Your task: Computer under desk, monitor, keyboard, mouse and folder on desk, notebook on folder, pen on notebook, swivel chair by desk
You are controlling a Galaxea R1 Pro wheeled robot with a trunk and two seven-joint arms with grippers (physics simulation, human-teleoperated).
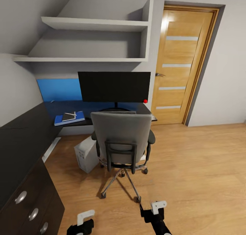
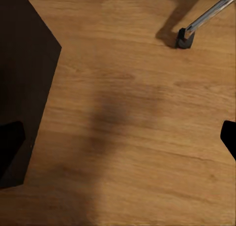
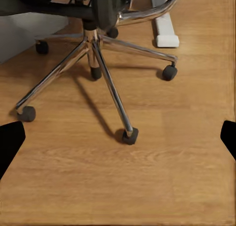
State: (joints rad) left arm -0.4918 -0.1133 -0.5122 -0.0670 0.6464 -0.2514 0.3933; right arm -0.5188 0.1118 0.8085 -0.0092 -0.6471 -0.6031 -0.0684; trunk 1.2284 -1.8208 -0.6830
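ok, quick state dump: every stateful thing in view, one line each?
door: closed.
monitor: upright on desk, screen dark.
swivel chair: upright, pulled up to desk.
computer: standing under desk.
folder: flat on desk.
notebook: stacked on folder.
pen: lying on notebook.
drawers: shut.
left gripper: open, empty.
right gripper: open, empty.

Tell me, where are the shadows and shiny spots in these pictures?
Head view: a bright glare patch on the door, and the swivel chair shades the floor beneath it. Right wrist view: its chrome legs cast thin dark lines. Left wrist view: a soft, blurry shadow crosses the wood floor.
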